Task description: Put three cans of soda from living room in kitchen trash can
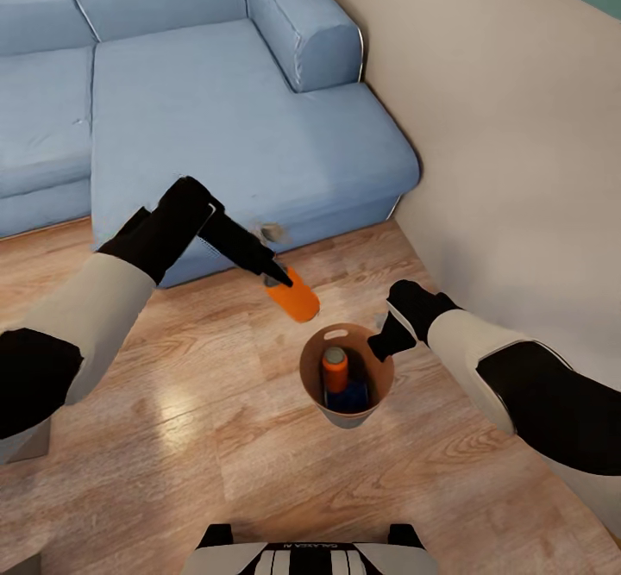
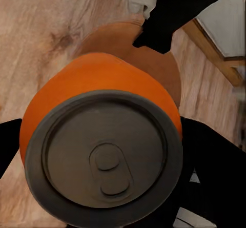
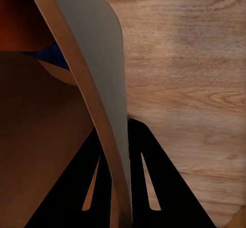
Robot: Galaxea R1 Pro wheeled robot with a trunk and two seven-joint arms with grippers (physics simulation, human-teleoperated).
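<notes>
My left gripper (image 1: 283, 280) is shut on an orange soda can (image 1: 295, 296), held tilted just above and beyond the rim of the trash can (image 1: 377, 398). In the left wrist view the held can's (image 2: 97, 136) grey top faces the camera, with the bucket's brown inside (image 2: 154, 59) behind it. The grey bucket hangs above the floor, my right gripper (image 1: 382, 340) shut on its rim. Inside it stand another orange can (image 1: 335, 368) and a dark blue can (image 1: 348, 400). The right wrist view has the bucket wall (image 3: 97, 74) pinched between the fingers (image 3: 154, 187).
A blue corner sofa (image 1: 216, 101) fills the far side. A grey wall (image 1: 517, 170) runs along the right. Wood floor (image 1: 172, 454) lies open below and to the left of my arms.
</notes>
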